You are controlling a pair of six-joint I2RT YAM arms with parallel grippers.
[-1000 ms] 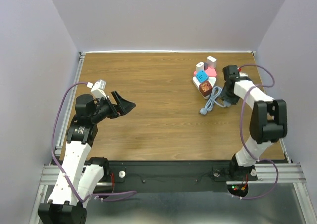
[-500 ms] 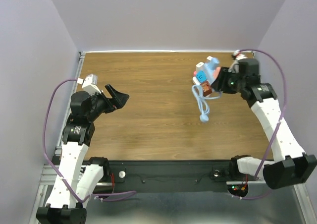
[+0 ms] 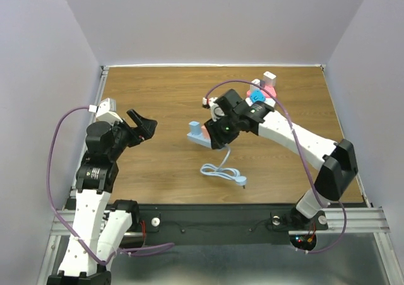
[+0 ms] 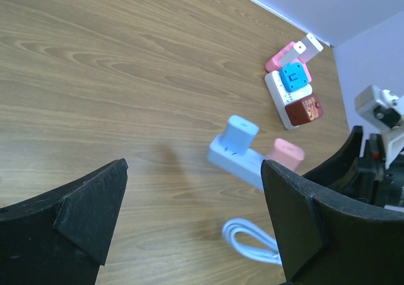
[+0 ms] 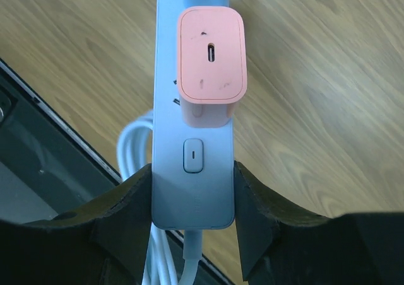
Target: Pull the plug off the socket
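Two plugs on strip, beyond right pincer.

Plug on power strip, cable before it, second strip behind right.

Soft, even light falls from overhead, leaving the counter bright without glare and its shadows faint. The clearest shadow is a pale smudge just ahead of the left hand, beside the power strip, which looks soft-edged and blurred in that view. Between the fingers of the right hand the strip and its pink plug are crisp, while the black fingers so near the lens show as dark, almost detail-free shapes.
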